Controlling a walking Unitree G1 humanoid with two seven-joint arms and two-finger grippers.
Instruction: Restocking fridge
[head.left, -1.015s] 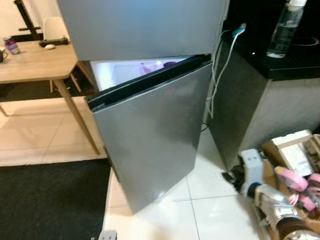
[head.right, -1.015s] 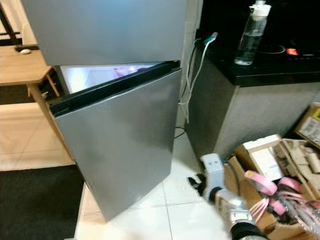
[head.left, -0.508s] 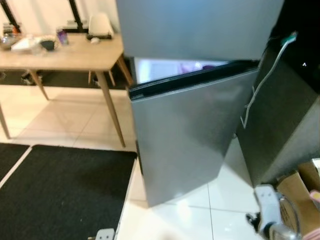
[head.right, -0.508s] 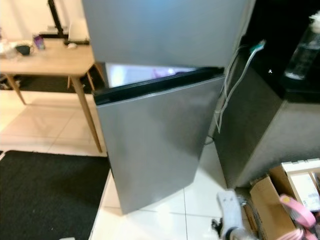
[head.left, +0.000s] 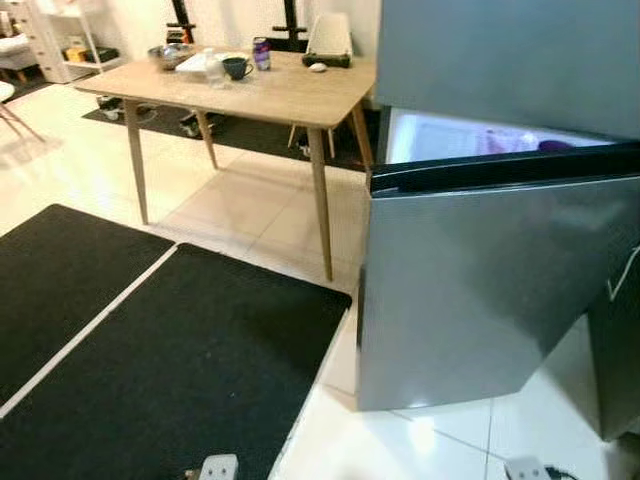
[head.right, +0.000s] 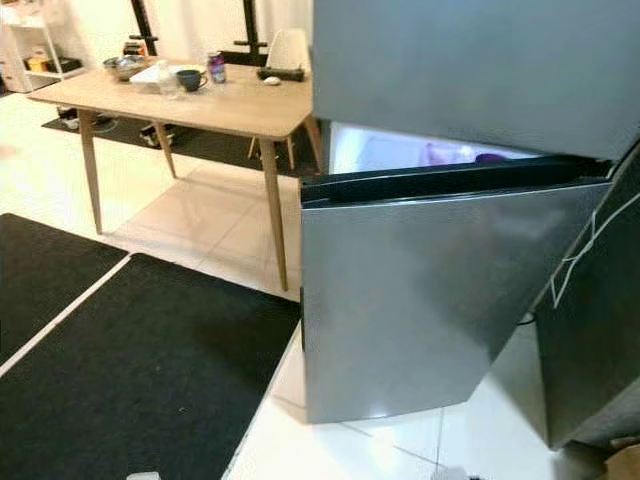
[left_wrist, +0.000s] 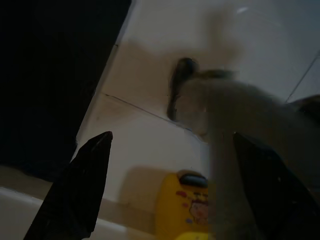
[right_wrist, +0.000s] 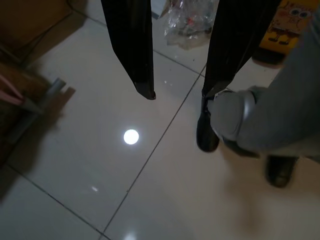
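Camera swung left over the last second: the box of goods by your right side dropped from sight, and the wooden table and black mat came in. The fridge stood with its lower door ajar. Both grippers, left and right, hung spread and empty, so restocking likely hadn't begun.

brushed grey metal fridge door, glossy white floor tiles, matt black mat, pale wood surface
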